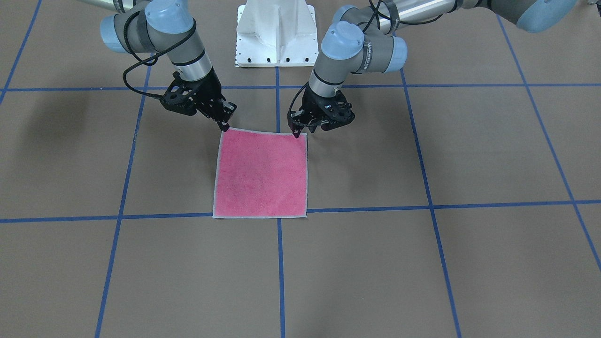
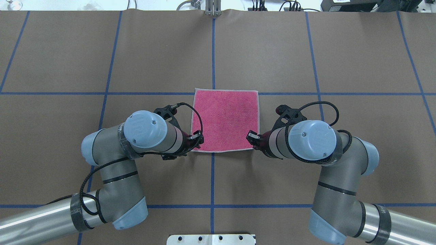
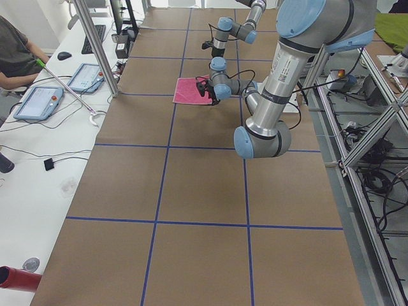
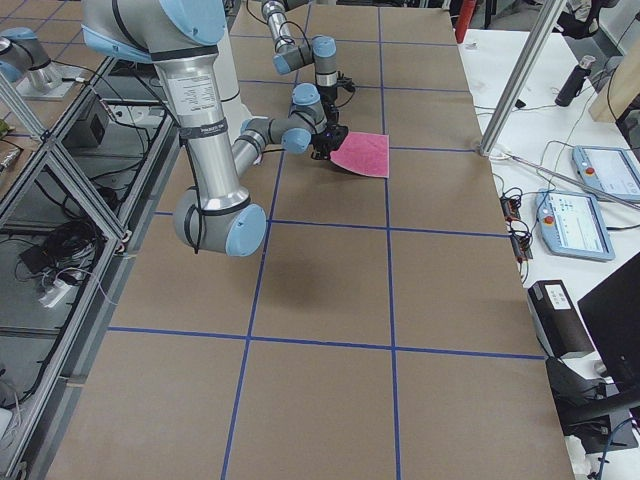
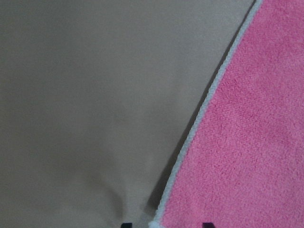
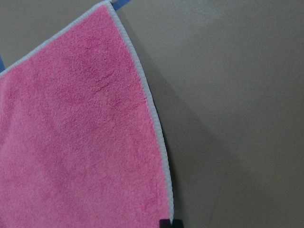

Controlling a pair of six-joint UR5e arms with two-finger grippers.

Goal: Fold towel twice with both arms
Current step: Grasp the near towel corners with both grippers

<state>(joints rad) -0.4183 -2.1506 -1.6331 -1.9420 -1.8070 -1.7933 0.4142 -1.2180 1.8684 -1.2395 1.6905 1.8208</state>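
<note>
Left jaws stand open astride one robot-side corner of the towel; right jaws look pinched shut on the other. It lies flat, pink up, mid-table. Neither fold is made yet.

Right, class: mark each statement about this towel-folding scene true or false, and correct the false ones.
1. The towel lies flat, pink face up. True.
2. It is already folded in half. False: it is a full, unfolded square.
3. The left pincer and right pincer sit at the two towel corners nearest the robot's base. True.
4. The towel hangs over the edge of the table. False: it lies well inside, on the brown surface.
</note>
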